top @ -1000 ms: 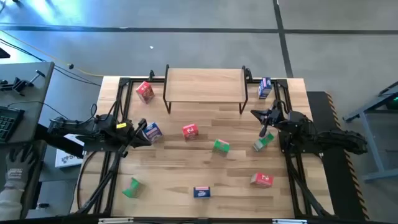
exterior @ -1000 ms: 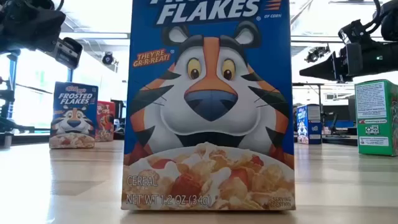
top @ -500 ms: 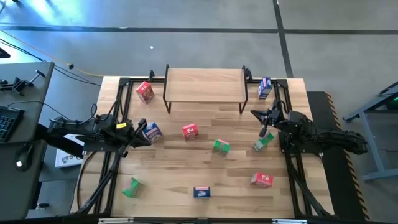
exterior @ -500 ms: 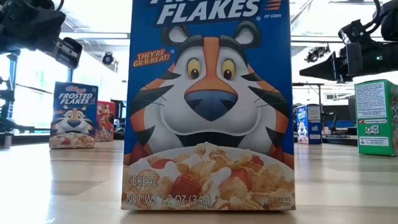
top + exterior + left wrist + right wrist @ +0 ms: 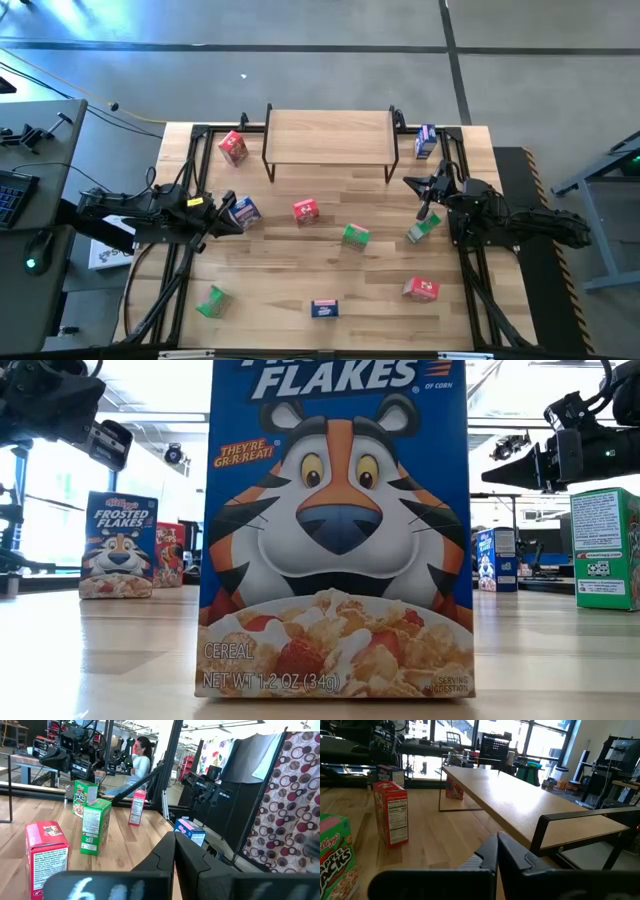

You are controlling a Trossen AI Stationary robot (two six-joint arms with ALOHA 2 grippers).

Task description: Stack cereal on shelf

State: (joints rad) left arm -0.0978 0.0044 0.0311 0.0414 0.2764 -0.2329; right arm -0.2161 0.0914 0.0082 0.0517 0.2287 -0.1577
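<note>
The small low shelf, a light wooden board on thin black metal legs, stands at the far middle of the slatted wooden table with nothing on its top. The tiny printed cardboard cereal boxes lie scattered around it. A red box sits just beside the shelf's left legs, and a blue box just beside its right legs. Another red box and a green box stand in the open middle of the table. Near the front edge are a green box at the left, a blue box in the middle and a red box at the right.

The left gripper hangs at the left side of the table, fingers pressed together and holding nothing, its tip right by a blue box. The right gripper is at the right side, near the shelf's right legs, fingers likewise pressed together and empty, with a green box just in front of it

In the low view the front blue box fills the picture, a tiger printed on it
</note>
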